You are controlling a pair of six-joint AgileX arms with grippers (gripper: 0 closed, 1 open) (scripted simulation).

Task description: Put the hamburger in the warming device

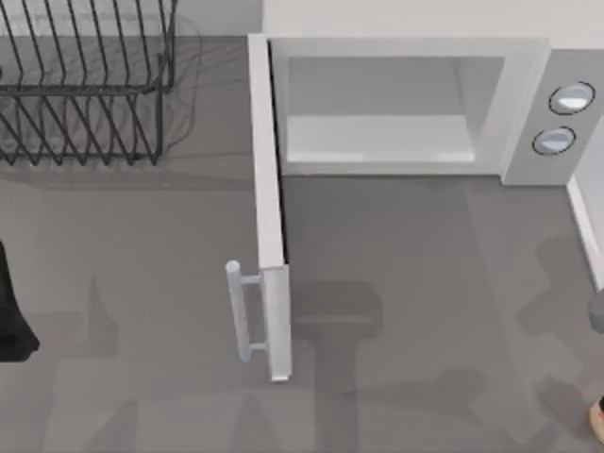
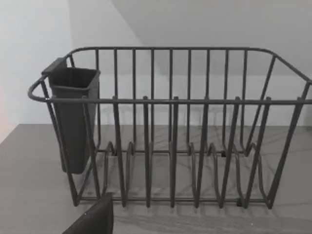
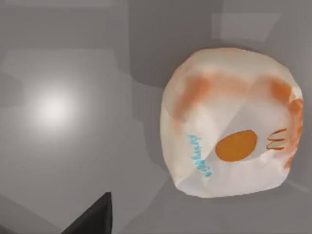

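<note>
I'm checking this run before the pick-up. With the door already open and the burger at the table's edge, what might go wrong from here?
1. The hamburger sits at the table's right edge; a nudge might push it off.
2. The microwave door stands swung out with its handle protruding; the left arm, at the left edge, could catch it if it moves across.
3. The burger looks rounded and wrapped, so the fingers may slip.
</note>
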